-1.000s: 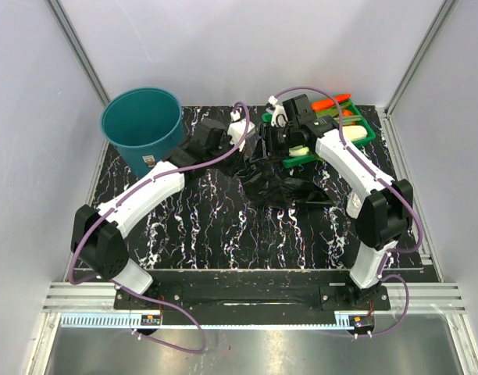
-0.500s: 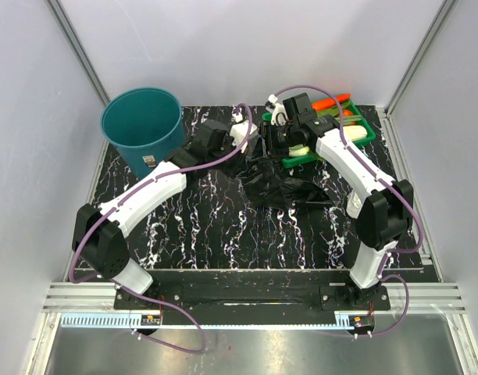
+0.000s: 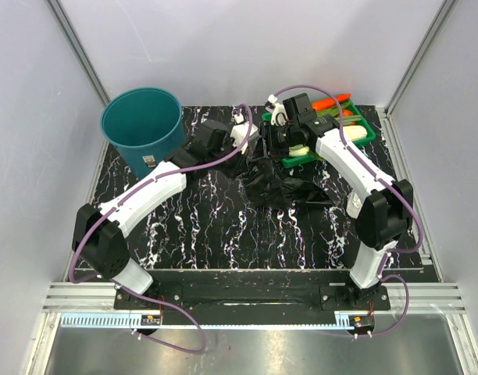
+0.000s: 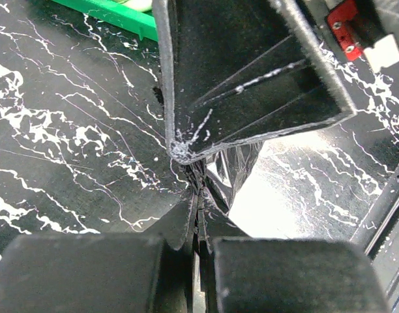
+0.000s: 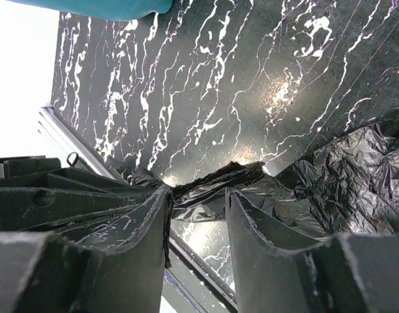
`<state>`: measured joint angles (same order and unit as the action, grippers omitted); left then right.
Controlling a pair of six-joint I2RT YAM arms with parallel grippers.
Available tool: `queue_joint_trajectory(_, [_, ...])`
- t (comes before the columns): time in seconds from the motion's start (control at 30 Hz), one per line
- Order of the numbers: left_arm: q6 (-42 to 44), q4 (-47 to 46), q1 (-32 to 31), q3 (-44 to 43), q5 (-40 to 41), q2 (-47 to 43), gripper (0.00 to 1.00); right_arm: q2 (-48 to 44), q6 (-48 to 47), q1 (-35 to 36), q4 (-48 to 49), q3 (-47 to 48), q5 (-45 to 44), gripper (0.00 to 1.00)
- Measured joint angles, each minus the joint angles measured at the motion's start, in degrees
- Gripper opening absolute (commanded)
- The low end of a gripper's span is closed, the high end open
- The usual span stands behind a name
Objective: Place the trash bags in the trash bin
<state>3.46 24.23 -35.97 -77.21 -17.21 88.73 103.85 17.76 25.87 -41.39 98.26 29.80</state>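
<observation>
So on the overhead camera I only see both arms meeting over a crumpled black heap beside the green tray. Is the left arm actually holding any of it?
Observer: Yes. Its wrist camera shows the left end effector shut on a fold of the trash bags, with the glossy film pinched between the jaws.
Operator: And the right arm?
Observer: On its wrist camera, the right end effector has its jaws apart. A strip of the film lies across the gap at their tips, and the table shows through below it.
</observation>
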Motion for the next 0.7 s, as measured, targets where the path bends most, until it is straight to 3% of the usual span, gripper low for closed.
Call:
queue_joint_trajectory(0.3, [0.87, 0.22, -0.02, -0.7, -3.17, 0.0, 0.0, 0.39, -0.2, 0.0, 0.0, -0.02, 0.04, 0.38])
queue_joint_trajectory(0.47, [1.05, 0.22, -0.04, -1.2, -3.85, 0.0, 0.0, 0.39, -0.52, 0.0, 0.02, -0.15, 0.11, 0.24])
queue_joint_trajectory(0.6, [1.16, 0.22, -0.07, -1.2, -3.93, 0.0, 0.0, 0.39, -0.98, 0.0, -0.02, -0.35, 0.26, 0.06])
queue_joint_trajectory(0.7, [1.2, 0.22, -0.07, -1.2, -3.96, 0.0, 0.0, 0.39, -1.33, 0.0, 0.0, -0.35, 0.31, 0.0])
